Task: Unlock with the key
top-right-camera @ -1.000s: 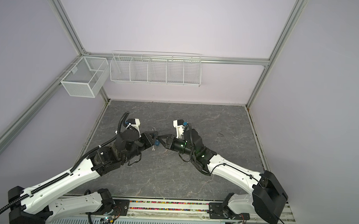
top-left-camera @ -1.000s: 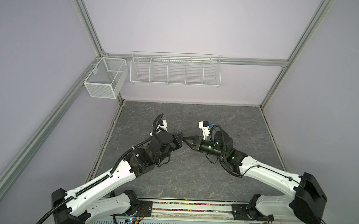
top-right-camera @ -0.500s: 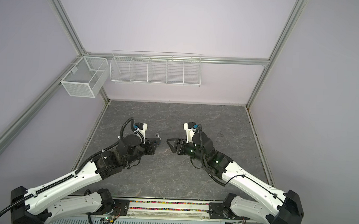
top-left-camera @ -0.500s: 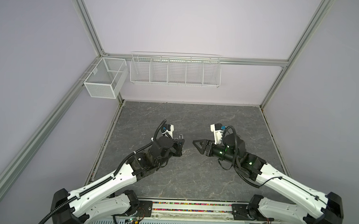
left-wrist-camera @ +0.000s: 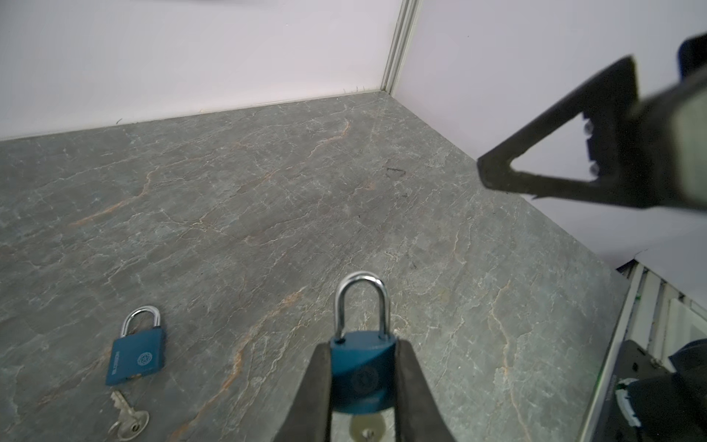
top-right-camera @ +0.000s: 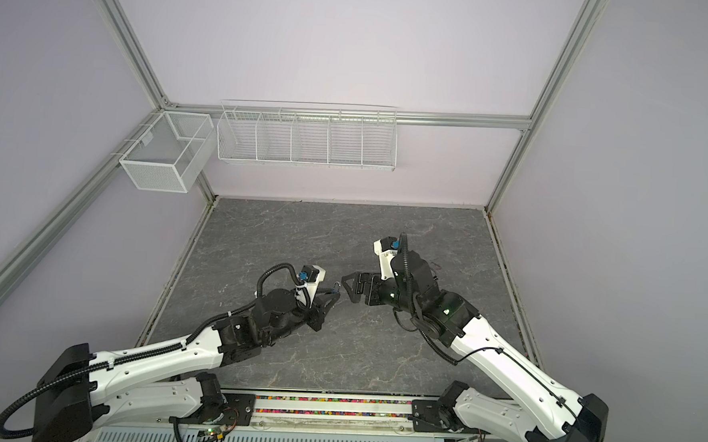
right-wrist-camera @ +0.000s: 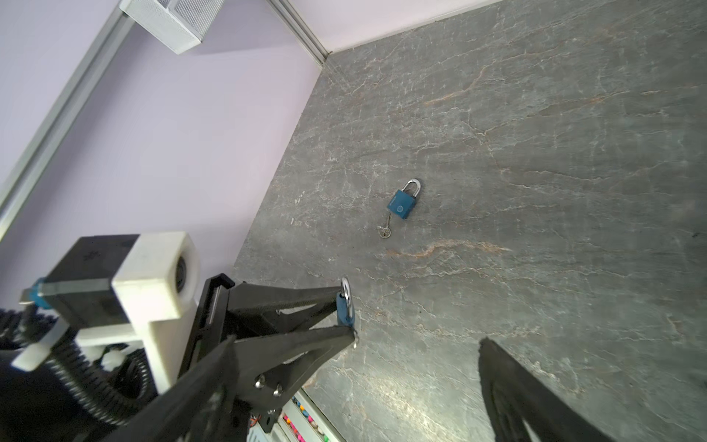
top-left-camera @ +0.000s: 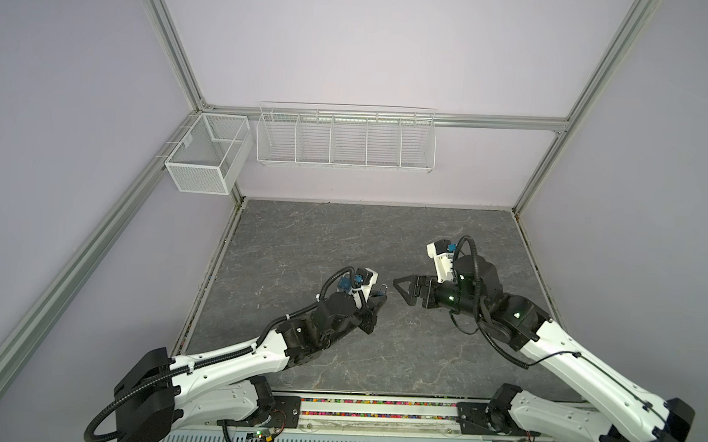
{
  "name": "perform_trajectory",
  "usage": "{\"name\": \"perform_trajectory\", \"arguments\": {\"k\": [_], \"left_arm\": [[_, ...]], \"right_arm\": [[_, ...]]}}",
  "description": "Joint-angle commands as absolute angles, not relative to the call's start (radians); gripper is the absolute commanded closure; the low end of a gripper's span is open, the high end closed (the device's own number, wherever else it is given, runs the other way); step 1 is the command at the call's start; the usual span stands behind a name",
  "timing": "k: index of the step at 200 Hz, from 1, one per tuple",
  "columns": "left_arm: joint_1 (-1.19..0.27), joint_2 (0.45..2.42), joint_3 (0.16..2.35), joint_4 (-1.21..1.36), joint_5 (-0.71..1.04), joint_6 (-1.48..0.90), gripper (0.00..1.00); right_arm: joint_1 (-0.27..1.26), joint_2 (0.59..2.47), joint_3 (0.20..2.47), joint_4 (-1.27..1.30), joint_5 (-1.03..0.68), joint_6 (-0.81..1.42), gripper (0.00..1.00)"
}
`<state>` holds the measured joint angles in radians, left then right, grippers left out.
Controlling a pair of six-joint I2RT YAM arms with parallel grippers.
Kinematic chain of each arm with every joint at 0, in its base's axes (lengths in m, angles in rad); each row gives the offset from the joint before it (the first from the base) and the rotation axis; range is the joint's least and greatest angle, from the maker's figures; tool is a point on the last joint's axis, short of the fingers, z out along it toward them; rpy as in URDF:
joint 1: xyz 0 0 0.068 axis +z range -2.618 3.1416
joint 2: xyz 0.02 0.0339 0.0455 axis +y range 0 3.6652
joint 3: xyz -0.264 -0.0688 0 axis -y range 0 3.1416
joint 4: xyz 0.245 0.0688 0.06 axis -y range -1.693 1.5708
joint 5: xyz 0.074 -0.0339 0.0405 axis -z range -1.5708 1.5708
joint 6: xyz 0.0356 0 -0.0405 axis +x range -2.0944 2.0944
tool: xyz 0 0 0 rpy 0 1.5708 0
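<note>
Lock [left-wrist-camera: 363, 369]: blue body, steel shackle [left-wrist-camera: 361, 302]; clamped in L gripper [left-wrist-camera: 362, 346], apparently raised off table [left-wrist-camera: 267, 191].
L gripper: shut on lock body, fingers [left-wrist-camera: 321, 382] on the two narrow sides; hold looks square, no tilt seen.
Shackle: both legs seated in body; reads as locked.
Key [left-wrist-camera: 367, 428]: bow showing at base of lock, between the fingers; looks seated in keyway, blade hidden.
R gripper [top-left-camera: 402, 297]: jaws wide apart, empty; near lock, facing it, not touching.
Spare lock [right-wrist-camera: 401, 204]: flat on table, well apart from lock; spare key [right-wrist-camera: 384, 229] at its base, seated or only touching, cannot tell.
Handling, lock: metal, rigid, prob. dense for its size; painted sides likely slick, so firm clamp needed vs. twist.
Handling, key: thin, stiff, light; small flat bow the only purchase.
Hold point: pinch bow across its flat faces, turn about blade axis; off-axis load likely to bend blade or pry lock out of clamp.
Access: bow sits between L fingers, little room; approach from key end, in line w/ lock.
Risk: lock rotating in clamp during turn; R pads slipping off bow.
</note>
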<state>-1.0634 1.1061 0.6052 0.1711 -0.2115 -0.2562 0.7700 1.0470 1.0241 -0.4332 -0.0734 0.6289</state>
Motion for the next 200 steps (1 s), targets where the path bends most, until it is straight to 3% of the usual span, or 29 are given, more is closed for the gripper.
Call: {"name": "perform_trajectory", "arguments": {"k": [1,38,107,200], "left_arm": [[-1.065,1.132,0.574,0.358,-0.207,-0.174,1.00],[-1.066,1.165,0.561,0.418,-0.204,-0.141,1.00],[-1.066,1.187,0.560,0.448,-0.209,-0.137,1.00],[-1.065,1.215,0.572,0.467,-0.197,-0.154,1.00]], "right_arm": [[0.755,1.075,1.095,-0.562,-0.095,0.539,0.01],[0.743,1.178,1.194,-0.649,-0.113,0.450,0.00],[0.743,1.362,1.340,-0.748,0.037,0.329,0.00],[0.742,1.415,1.381,-0.780,0.118,0.291,0.00]]}}
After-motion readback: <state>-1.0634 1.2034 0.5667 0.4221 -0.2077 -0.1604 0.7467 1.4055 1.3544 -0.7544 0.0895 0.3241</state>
